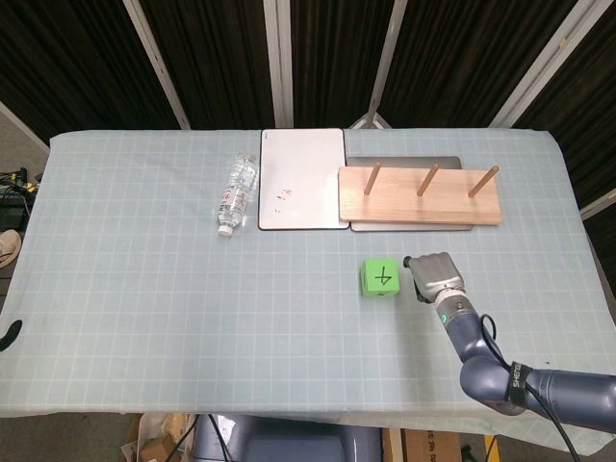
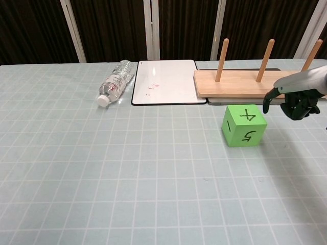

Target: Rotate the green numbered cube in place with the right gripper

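Note:
The green numbered cube [image 1: 381, 279] sits on the checked tablecloth right of centre, with a 4 on top; the chest view shows the cube [image 2: 243, 125] with a 1 and a 5 on its near sides. My right hand [image 1: 435, 274] hovers just to the cube's right, a small gap away from it. In the chest view the right hand [image 2: 296, 96] has its thumb pointing toward the cube and its fingers curled downward, holding nothing. Only a dark sliver of the left hand [image 1: 9, 334] shows at the table's left edge.
A wooden peg rack [image 1: 419, 197] with three upright pegs lies on a grey slab [image 1: 404, 162] just behind the cube. A whiteboard [image 1: 301, 178] lies to the rack's left, and a plastic bottle [image 1: 235, 195] lies on its side left of the board.

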`<state>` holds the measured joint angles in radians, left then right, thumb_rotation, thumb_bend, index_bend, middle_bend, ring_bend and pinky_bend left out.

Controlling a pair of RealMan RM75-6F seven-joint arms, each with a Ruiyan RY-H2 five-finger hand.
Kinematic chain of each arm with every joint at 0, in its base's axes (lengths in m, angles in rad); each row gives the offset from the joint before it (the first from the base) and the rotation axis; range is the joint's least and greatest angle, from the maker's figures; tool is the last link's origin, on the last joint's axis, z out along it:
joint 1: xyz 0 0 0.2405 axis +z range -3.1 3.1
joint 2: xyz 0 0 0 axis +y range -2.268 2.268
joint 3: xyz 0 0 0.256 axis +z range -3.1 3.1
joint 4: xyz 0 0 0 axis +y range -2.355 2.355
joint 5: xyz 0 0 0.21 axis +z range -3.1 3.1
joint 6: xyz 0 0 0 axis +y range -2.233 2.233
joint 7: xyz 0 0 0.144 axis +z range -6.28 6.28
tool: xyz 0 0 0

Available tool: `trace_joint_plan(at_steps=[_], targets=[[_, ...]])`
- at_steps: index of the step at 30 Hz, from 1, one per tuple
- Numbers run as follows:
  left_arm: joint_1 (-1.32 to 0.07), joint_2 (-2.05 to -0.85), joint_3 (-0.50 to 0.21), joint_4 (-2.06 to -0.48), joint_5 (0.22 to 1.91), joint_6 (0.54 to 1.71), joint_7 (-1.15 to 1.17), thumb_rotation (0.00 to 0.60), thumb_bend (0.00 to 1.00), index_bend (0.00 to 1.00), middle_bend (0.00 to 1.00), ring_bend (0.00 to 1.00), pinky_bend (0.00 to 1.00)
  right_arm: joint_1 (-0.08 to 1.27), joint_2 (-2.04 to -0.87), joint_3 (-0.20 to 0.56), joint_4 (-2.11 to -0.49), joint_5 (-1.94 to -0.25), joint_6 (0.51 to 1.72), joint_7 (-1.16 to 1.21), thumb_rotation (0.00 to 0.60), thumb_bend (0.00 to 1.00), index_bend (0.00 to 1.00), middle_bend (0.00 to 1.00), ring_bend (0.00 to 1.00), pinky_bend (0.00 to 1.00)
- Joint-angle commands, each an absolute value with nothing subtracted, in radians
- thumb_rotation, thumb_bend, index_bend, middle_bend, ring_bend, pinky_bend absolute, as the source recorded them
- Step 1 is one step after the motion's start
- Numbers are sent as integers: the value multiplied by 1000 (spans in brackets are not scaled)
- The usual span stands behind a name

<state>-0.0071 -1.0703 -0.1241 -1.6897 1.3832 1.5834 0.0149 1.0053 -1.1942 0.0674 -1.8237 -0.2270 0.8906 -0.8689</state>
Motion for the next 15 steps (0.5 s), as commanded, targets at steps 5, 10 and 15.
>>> trace_joint_plan(at_steps=[5,10,15], targets=[[-7,-1068,-125,-1691,1380,1582,15,600,307,104,0,0,0,1039,-1210,54,-1821,-202,899,-861,600,860,246,828,745,617],[-7,-1067,-126,-1691,1376,1581,12,600,307,104,0,0,0,1063,-1219,52,-1814,-181,896,-851,600,859,246,829,745,616],[-7,-1066,-127,-1692,1374,1579,13,600,307,104,0,0,0,1091,-1227,52,-1805,-153,893,-844,600,859,246,829,745,617]])
